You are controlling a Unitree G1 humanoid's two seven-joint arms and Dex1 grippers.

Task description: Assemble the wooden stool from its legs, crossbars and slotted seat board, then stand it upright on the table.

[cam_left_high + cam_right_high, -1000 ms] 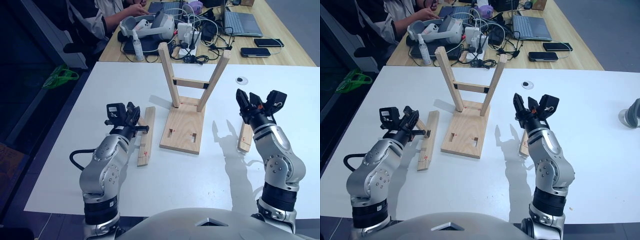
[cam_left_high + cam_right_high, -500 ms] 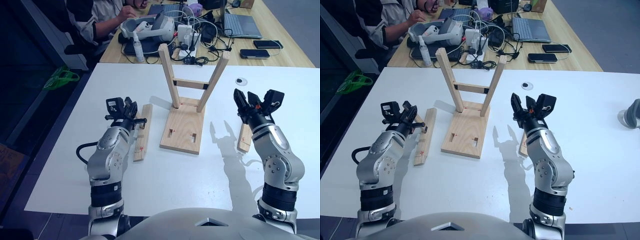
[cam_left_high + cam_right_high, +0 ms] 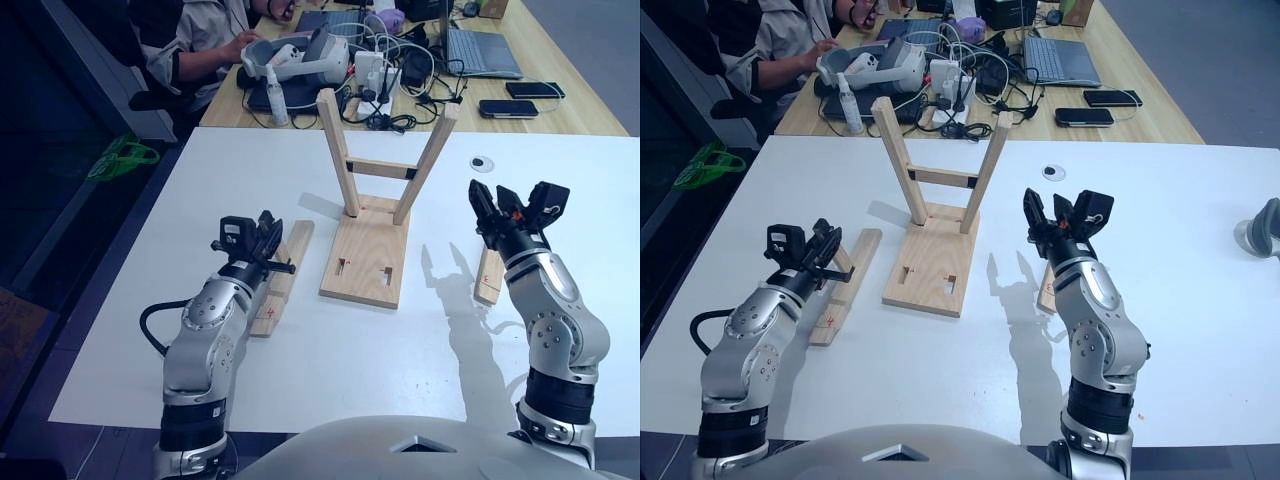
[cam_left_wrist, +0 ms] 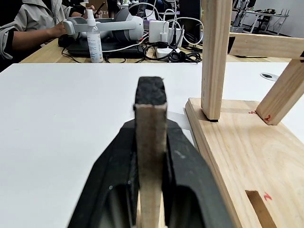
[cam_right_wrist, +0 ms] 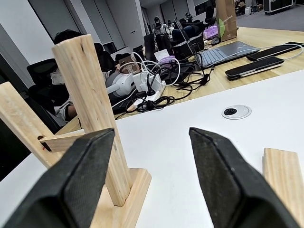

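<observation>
The slotted seat board lies flat at the middle of the white table. Two legs stand in its far slots, leaning apart and joined by a crossbar. My left gripper is to the left of the board, shut on a short crossbar that stands up from a loose wooden leg piece that lies on the table; the left wrist view has its fingers clamped on the short crossbar. My right gripper hangs open right of the board, above another loose wooden piece. Its pads stand wide apart.
A wooden desk behind the table carries a headset, spray bottle, cables, laptop and phones. A round cable grommet sits at the table's far right. The near half of the table is bare.
My left arm has shifted, and the leg piece below its gripper has swung its near end to the left, away from the seat board. The right arm has barely moved.
</observation>
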